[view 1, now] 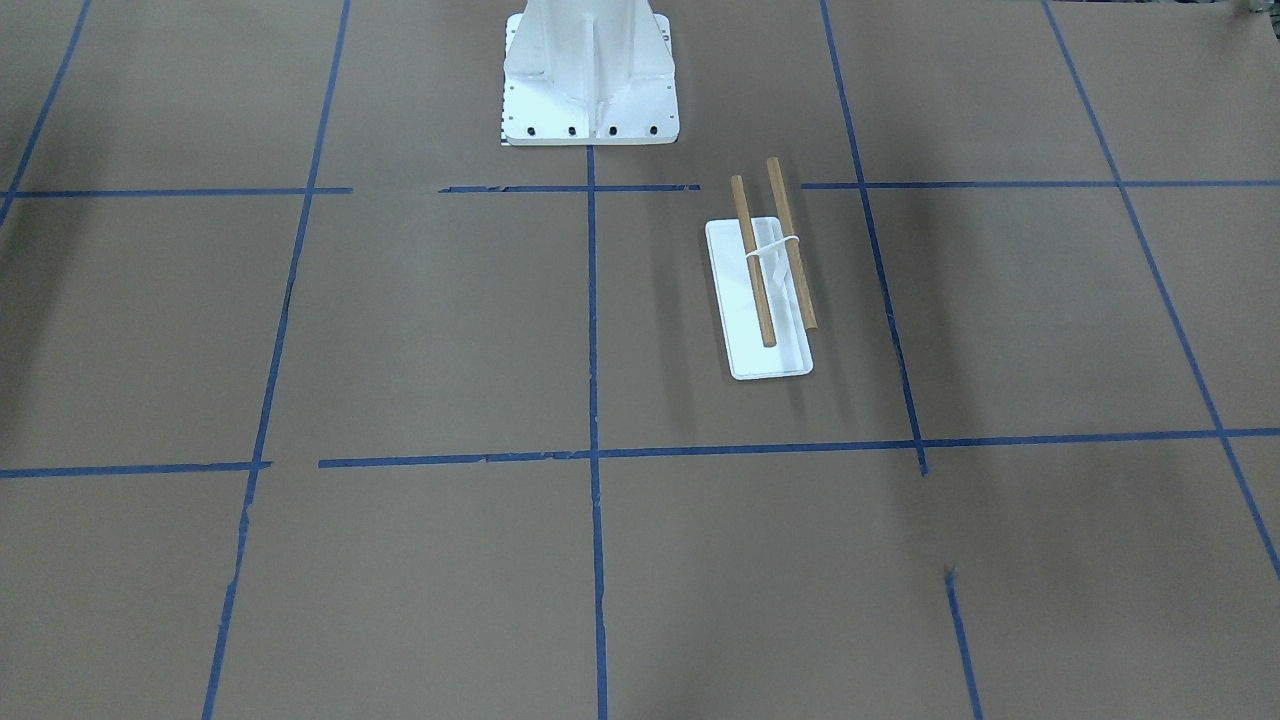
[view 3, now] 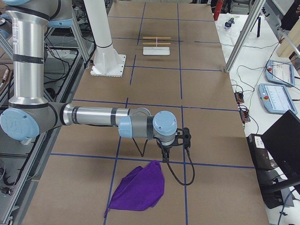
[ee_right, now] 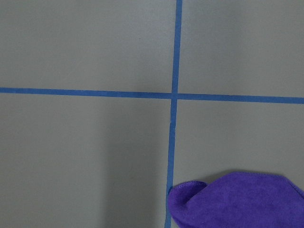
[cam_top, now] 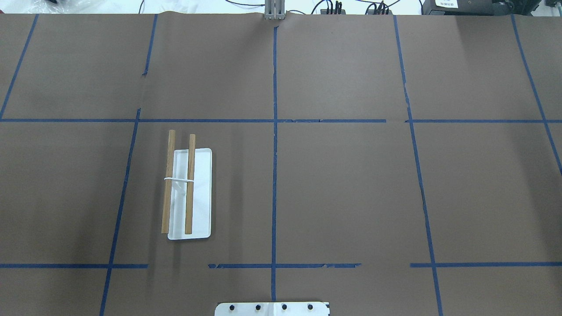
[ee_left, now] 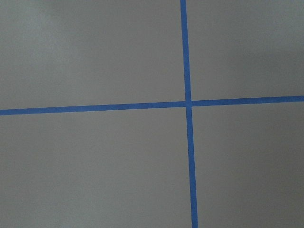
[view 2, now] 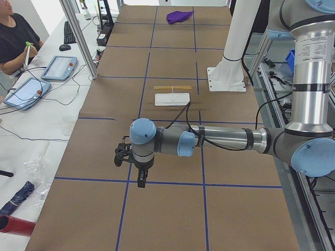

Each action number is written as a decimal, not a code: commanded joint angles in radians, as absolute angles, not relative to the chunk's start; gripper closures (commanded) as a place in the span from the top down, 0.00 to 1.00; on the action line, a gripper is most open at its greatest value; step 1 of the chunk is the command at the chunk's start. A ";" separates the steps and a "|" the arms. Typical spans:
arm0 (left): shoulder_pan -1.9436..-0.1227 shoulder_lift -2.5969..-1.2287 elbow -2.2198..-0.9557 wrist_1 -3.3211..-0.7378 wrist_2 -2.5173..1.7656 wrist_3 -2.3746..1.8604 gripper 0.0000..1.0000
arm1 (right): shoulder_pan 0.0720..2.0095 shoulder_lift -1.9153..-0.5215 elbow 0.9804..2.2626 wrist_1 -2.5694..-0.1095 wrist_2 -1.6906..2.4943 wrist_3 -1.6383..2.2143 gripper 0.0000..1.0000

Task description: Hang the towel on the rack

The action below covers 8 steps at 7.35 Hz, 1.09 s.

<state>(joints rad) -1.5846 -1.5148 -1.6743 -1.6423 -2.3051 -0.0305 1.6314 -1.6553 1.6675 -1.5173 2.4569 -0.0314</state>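
Observation:
The deep-purple towel (view 3: 138, 187) lies crumpled on the brown table at the robot's right end. It also shows far off in the exterior left view (view 2: 179, 16), and its edge in the right wrist view (ee_right: 237, 199). The rack (cam_top: 180, 184), two wooden dowels on a flat white base, stands bare on the robot's left half (view 1: 770, 260). My right gripper (view 3: 165, 157) hangs just above the towel's near edge; I cannot tell if it is open. My left gripper (view 2: 140, 182) hangs over bare table, far from the rack; I cannot tell its state.
The white robot pedestal (view 1: 590, 80) stands at the table's middle on the robot's side. An operator (view 2: 15, 36) sits at a side bench with tablets (view 2: 57, 68). Aluminium frame posts (view 3: 243, 33) rise at the far edge. Blue tape lines (cam_top: 275, 131) grid the table.

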 commanded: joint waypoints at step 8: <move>-1.585 -1.519 -1.727 -1.641 -2.306 -0.034 1.00 | 1.597 -1.666 1.461 -1.265 2.448 0.010 1.00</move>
<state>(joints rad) -1.5846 -1.5181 -1.7203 -1.6414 -2.3046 -0.0336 1.6039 -1.6621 1.5423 -1.4007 2.4506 0.0470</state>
